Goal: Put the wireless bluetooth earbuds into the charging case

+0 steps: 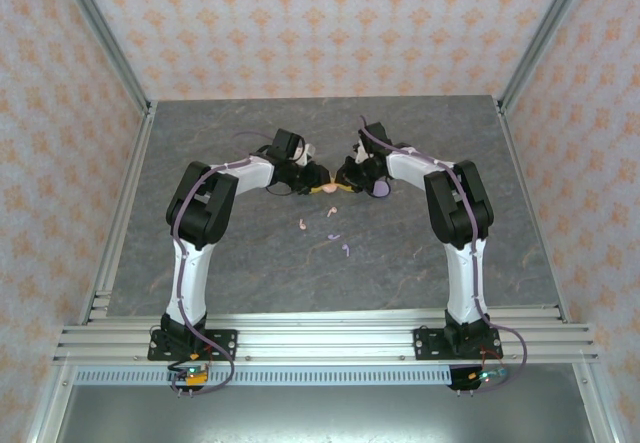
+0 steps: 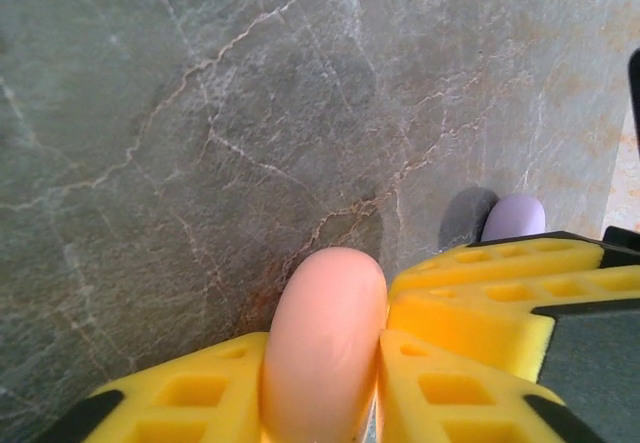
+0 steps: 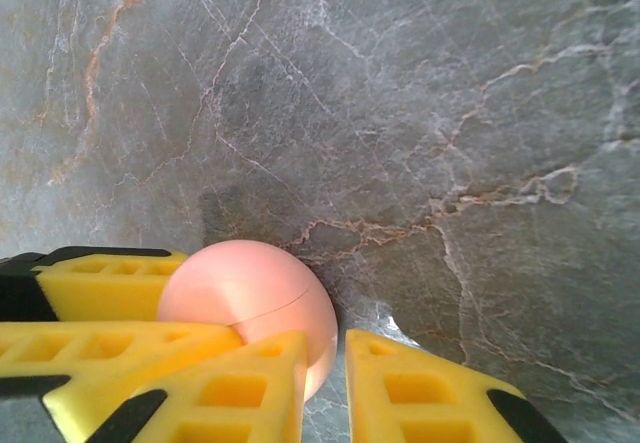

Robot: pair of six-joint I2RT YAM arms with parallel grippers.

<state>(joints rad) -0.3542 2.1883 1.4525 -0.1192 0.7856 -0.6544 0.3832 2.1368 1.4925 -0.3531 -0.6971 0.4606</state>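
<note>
A: How are the left arm [image 1: 200,203] and right arm [image 1: 455,198] posing?
B: Both are bending inward, meeting over the worktop [image 1: 420,263]. The left jaws are clamping the smooth pink charging case [image 2: 322,333] edge-on. The right jaws are sitting almost closed at its rim, grip unclear.
A: The earbuds [image 1: 333,237]?
B: Lying loose, nearer the bases [image 1: 192,343].
</note>
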